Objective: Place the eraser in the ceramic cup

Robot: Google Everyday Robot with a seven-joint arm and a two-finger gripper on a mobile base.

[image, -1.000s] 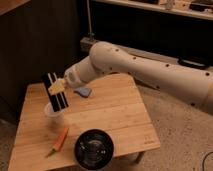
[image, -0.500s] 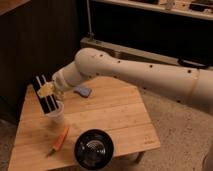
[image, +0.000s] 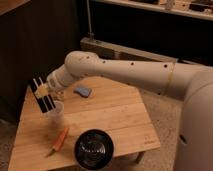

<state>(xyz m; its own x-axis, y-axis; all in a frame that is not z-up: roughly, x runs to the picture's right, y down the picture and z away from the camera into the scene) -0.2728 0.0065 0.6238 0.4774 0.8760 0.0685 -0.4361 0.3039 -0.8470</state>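
Observation:
The eraser, a long flat black block with a pale stripe, hangs tilted just above the rim of the ceramic cup. My gripper is shut on the eraser's upper part, at the left of the wooden table. The cup is small, pale and tapered, and it stands upright on the table directly under the eraser's lower end. The white arm reaches in from the right.
An orange carrot lies in front of the cup. A black round pan sits near the table's front edge. A small blue-grey lump lies behind the cup. Dark cabinets stand behind the table.
The gripper has carried the eraser leftward and slightly down.

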